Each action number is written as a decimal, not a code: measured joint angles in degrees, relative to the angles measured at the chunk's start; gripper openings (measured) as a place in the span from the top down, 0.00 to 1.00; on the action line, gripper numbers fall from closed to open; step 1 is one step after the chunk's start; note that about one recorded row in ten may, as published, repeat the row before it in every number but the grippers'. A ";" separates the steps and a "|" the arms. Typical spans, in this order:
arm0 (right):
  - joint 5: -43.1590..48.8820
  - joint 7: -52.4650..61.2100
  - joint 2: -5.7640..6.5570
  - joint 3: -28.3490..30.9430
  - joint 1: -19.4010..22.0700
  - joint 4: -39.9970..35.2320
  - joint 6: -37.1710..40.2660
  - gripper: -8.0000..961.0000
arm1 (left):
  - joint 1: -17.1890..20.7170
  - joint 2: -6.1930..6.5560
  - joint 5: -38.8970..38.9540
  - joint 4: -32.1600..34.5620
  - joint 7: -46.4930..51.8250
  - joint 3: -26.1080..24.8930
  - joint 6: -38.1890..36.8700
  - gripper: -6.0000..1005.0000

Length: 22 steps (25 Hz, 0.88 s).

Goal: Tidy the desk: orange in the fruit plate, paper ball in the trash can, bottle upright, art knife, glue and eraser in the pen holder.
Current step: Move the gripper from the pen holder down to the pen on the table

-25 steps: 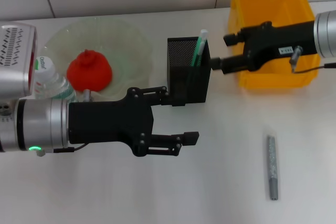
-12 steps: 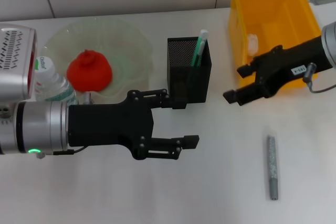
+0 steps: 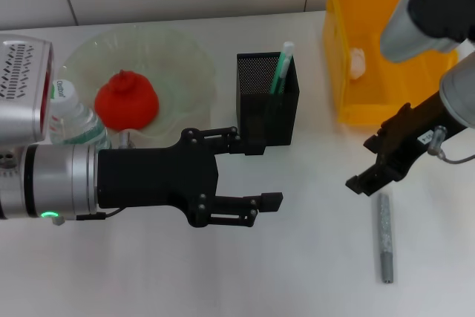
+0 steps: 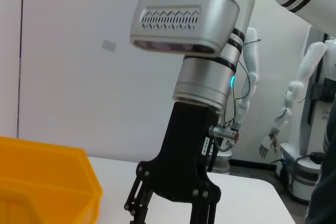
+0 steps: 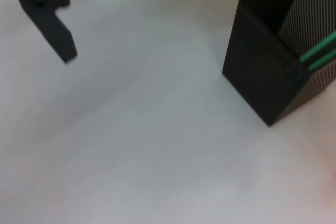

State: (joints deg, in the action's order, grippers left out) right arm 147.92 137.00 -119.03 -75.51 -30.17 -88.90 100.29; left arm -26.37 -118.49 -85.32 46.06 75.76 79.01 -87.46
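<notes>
The orange [image 3: 126,100] lies in the glass fruit plate [image 3: 178,57], and the bottle [image 3: 74,120] stands upright beside it. A white paper ball [image 3: 358,63] rests inside the yellow trash can [image 3: 338,72]. The black mesh pen holder [image 3: 267,102] holds a green-and-white glue stick [image 3: 282,64]. The grey art knife [image 3: 384,237] lies flat at the front right. Just above its far end hangs my right gripper [image 3: 365,162], open and empty. My left gripper [image 3: 256,172] hovers open in front of the pen holder. The eraser is out of view.
The left wrist view shows the right arm's gripper [image 4: 173,205] beside the trash can [image 4: 47,192]. In the right wrist view, the pen holder [image 5: 273,72] and a left finger [image 5: 52,22] stand over bare white tabletop.
My right gripper has pulled back from beside the pen holder, past the trash can, toward the front right, ending near the art knife. The left arm has stayed put.
</notes>
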 joint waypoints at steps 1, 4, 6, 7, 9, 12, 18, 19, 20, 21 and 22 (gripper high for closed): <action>0.41 0.22 -0.01 -0.61 -0.15 0.16 0.00 0.20 | 0.00 0.00 0.00 0.00 0.00 0.02 0.00 0.21; 1.11 0.63 -0.05 -1.92 -0.73 0.77 0.09 0.20 | 0.03 0.02 0.01 -0.07 0.00 0.14 0.01 0.21; 1.24 0.66 -0.06 -2.20 -0.81 0.93 0.21 0.20 | 0.14 0.02 0.02 -0.08 -0.02 0.24 0.01 0.21; 1.57 0.74 -0.06 -2.90 -1.05 1.39 0.53 0.20 | 0.26 0.02 0.02 -0.09 -0.08 0.27 0.01 0.21; 1.73 0.79 -0.06 -3.13 -1.29 1.79 0.83 0.20 | 0.48 0.02 0.07 -0.06 -0.31 0.27 0.01 0.21; 2.09 1.27 -0.06 -3.32 -2.15 3.02 1.97 0.20 | 0.65 0.02 0.25 -0.03 -0.58 0.24 -0.09 0.21; 2.73 2.41 -0.06 -3.49 -3.12 3.84 3.98 0.21 | 0.69 -0.06 0.23 0.00 -0.69 0.43 -0.20 0.21; 3.05 2.52 -0.06 -3.49 -3.14 3.78 4.19 0.21 | 0.70 -0.06 0.22 0.00 -0.70 0.45 -0.21 0.21; 3.55 2.68 -0.06 -3.59 -3.25 3.76 4.54 0.21 | 0.70 -0.07 0.22 0.00 -0.70 0.47 -0.25 0.21; 4.08 2.85 -0.06 -3.74 -3.40 3.72 4.87 0.21 | 0.70 -0.07 0.22 0.00 -0.71 0.50 -0.30 0.21; 4.53 3.00 -0.06 -3.88 -3.52 3.66 5.25 0.21 | 0.71 -0.07 0.22 0.00 -0.71 0.51 -0.36 0.21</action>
State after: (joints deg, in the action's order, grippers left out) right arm 152.45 140.00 -119.10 -79.38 -33.69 -85.25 105.54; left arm -25.66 -118.57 -85.10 46.06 75.05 79.52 -87.82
